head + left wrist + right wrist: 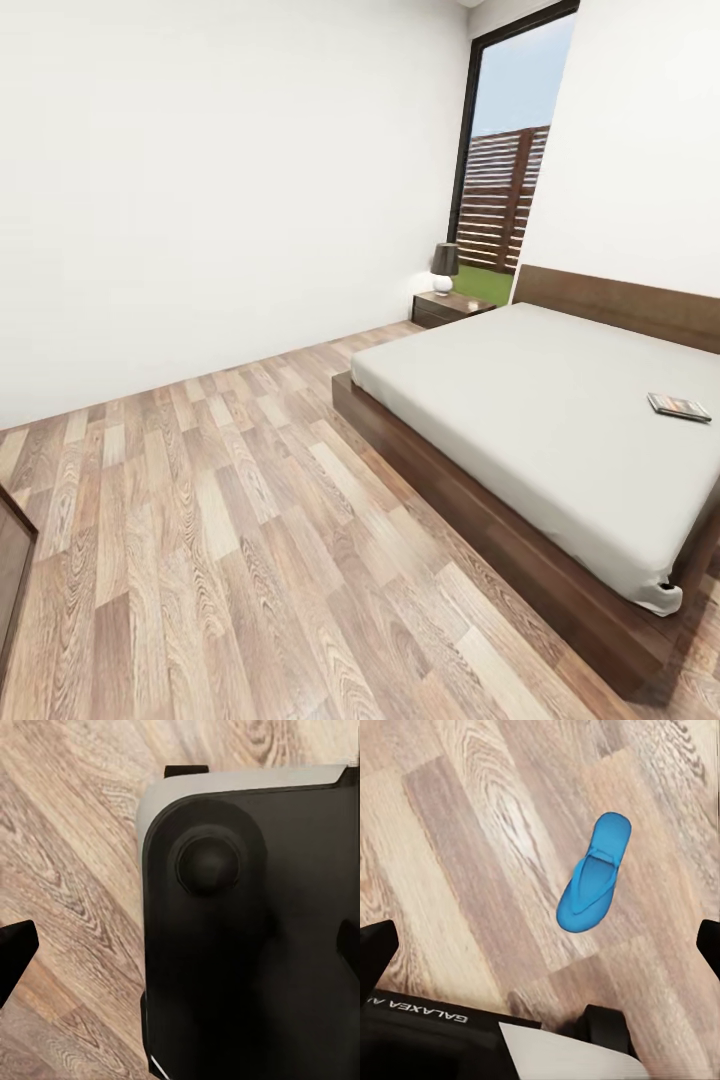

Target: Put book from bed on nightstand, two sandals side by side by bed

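Head view shows the book (pixel 679 406) lying flat on the pale mattress of the bed (pixel 520 400), out toward three o'clock and well in from the near edge, untouched; the nightstand (pixel 450 306) stands beyond the bed's far corner at about one o'clock, against the wall beside the headboard, with a small lamp (pixel 444 267) on its top that leaves only part of the surface free. Right wrist view looks down on one blue sandal (pixel 592 876) lying alone on the wooden floor (pixel 472 855), apart from the robot's dark base (pixel 427 1035); the second sandal I cannot place.

My judgement: nothing is carried out yet and the robot is on approach, so the book step is not begun; the next move calls for driving closer along the bed's side, since the book sits deep on the mattress and a long reach over the low frame will be needed.

Left gripper (pixel 180 945) and right gripper (pixel 540 937) each show dark fingertips at opposite edges of their wrist views, spread wide with nothing between them; both are released.

A tall window (pixel 505 150) opens behind the nightstand; a dark cabinet edge (pixel 12 580) sits at eight o'clock; the open floor between offers no obstacle.
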Tool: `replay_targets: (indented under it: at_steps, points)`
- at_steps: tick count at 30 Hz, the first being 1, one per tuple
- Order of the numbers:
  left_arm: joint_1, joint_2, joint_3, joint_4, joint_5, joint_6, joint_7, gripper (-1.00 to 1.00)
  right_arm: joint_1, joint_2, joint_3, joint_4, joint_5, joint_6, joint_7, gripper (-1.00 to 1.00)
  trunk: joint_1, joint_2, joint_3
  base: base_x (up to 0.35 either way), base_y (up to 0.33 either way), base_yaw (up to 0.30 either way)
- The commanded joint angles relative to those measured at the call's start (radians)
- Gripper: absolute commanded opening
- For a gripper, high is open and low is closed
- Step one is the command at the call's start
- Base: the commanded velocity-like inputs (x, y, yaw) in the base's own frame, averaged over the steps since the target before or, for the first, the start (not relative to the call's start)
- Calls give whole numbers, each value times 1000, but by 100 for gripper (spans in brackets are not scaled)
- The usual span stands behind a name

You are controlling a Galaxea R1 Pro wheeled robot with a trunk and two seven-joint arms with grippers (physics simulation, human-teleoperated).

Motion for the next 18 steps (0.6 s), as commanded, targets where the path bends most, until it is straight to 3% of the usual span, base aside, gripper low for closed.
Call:
replay_targets:
  at_steps: [1,4,8,18]
  points:
    - [-7,1,0,0,-1,-3,0,100,-3,-1,-8,-2,-14,11,0,100,0,0,-1,0,0,0]
    - [-23,9,-1,-4,-2,-2,-1,100,-13,-5,-14,-1,-63,21,-5,100,0,0,-1,0,0,0]
    - [-40,27,-1,-22,-3,1,-2,100,-20,-9,-18,1,-88,27,-8,100,0,0,-1,0,0,0]
    - [-109,59,-2,-51,-7,10,-2,100,-26,-32,-24,2,-117,32,-8,100,0,0,-1,0,0,0]
